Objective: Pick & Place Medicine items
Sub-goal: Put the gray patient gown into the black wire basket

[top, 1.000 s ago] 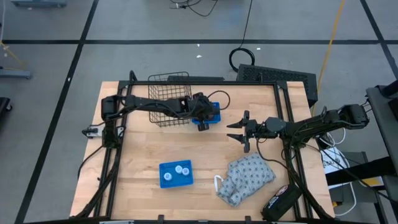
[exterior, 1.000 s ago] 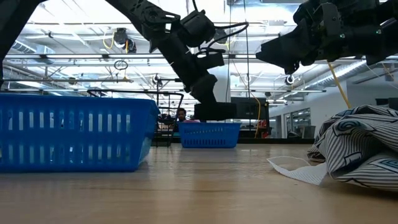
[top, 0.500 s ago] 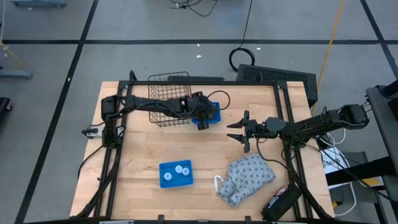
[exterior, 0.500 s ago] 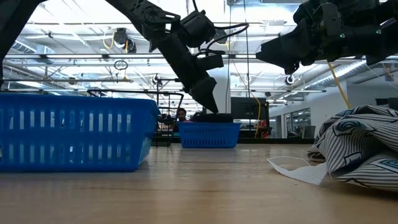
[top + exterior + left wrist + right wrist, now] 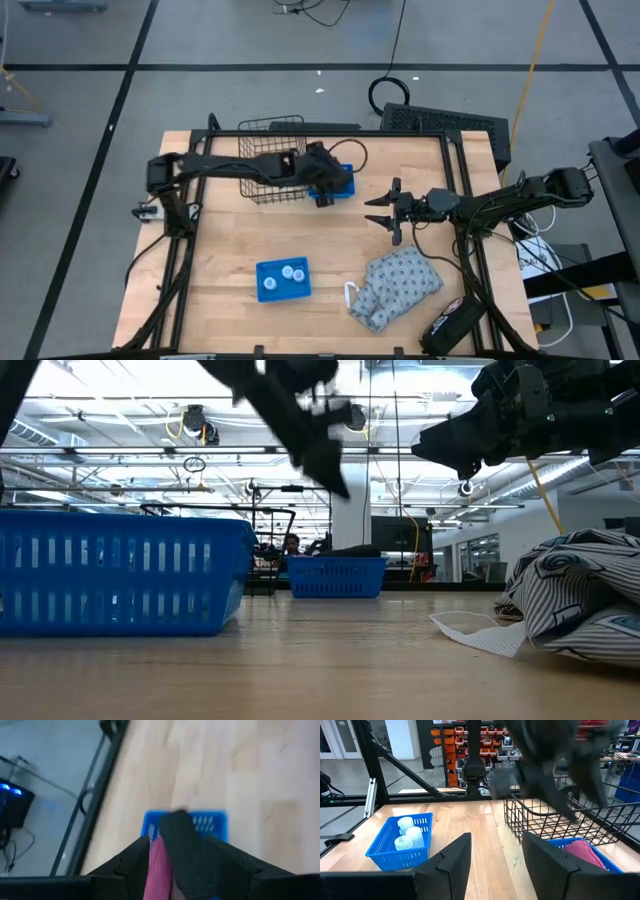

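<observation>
1. The left arm reaches from the desk's [image 5: 220, 250] left edge across a wire basket [image 5: 270, 160] near the back.
2. The left claw [image 5: 322, 190] hangs over a far blue tray [image 5: 345, 180] just beside the wire basket; its fingers stand apart, grasping nothing.
3. In that far tray lie a pink block [image 5: 159, 870] and a black block [image 5: 180, 845], seen from the left wrist.
4. Nearer the front, a second blue tray [image 5: 283, 280] holds the three white bottles [image 5: 290, 274], clustered together, well apart from both claws.
5. The right claw [image 5: 382, 211] hovers mid-desk, right of the far tray, fingers spread and empty.
6. A patterned cloth [image 5: 400, 285] lies crumpled at the front right, with a dark object [image 5: 452, 322] at the desk's corner beyond it.
</observation>
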Robot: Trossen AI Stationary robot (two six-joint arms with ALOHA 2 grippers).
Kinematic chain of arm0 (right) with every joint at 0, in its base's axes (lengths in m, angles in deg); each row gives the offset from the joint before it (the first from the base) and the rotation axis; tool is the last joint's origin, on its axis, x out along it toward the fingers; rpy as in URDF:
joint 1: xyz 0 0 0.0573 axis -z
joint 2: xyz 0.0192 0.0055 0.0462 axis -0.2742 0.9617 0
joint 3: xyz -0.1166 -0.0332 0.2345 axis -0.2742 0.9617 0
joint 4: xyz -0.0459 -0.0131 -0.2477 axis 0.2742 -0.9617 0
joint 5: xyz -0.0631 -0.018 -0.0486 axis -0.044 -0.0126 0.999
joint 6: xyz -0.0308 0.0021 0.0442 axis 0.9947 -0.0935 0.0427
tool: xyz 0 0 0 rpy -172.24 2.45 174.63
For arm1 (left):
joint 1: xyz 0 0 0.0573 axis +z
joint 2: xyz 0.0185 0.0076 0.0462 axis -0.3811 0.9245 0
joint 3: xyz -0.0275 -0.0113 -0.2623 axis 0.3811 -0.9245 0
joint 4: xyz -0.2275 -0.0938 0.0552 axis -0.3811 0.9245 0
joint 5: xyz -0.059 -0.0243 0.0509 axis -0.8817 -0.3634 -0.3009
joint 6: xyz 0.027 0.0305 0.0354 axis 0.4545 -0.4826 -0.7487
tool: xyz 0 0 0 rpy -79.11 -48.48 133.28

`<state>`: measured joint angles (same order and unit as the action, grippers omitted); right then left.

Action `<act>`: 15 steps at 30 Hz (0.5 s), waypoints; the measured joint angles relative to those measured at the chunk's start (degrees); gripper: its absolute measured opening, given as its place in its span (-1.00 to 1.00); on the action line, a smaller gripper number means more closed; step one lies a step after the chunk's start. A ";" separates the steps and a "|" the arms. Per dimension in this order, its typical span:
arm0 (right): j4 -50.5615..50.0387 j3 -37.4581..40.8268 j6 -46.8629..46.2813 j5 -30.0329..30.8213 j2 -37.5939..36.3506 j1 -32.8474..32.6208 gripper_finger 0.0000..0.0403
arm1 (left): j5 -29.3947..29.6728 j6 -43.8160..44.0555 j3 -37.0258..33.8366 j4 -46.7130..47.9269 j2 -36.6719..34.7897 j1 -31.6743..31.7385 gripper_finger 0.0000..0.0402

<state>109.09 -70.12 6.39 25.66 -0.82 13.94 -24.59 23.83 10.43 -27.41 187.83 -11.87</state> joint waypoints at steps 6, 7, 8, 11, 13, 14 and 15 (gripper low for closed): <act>0.68 0.04 0.00 -0.17 -0.02 0.00 -0.17 | -0.32 4.92 1.28 3.07 -9.94 -3.14 -0.05; 0.70 0.04 0.00 -0.19 -0.02 0.00 -0.17 | -0.78 5.50 1.28 3.63 -11.33 -3.48 -0.05; 0.64 0.04 -0.01 -0.23 -0.04 0.00 -0.17 | -1.50 5.76 1.28 4.01 -12.23 -3.88 -0.05; 0.24 0.04 -3.56 -0.39 -0.02 -0.01 -0.17 | -4.01 6.67 0.83 5.71 -14.36 -4.73 -0.05; -0.56 0.04 -9.22 -0.53 -0.23 -0.02 -0.17 | -6.35 6.92 -0.56 4.77 -15.36 -5.06 -0.05; -2.51 -0.08 -11.58 -1.21 -0.73 -0.02 -0.16 | -7.22 7.15 -1.39 4.59 -15.60 -5.15 -0.05; -6.13 -0.79 -13.67 -2.35 -1.31 -0.05 -0.15 | -7.93 7.26 -2.13 3.91 -15.67 -5.29 -0.05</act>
<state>102.95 -70.91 -7.28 23.31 -2.12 13.89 -32.52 31.09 8.30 -23.50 172.16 -17.16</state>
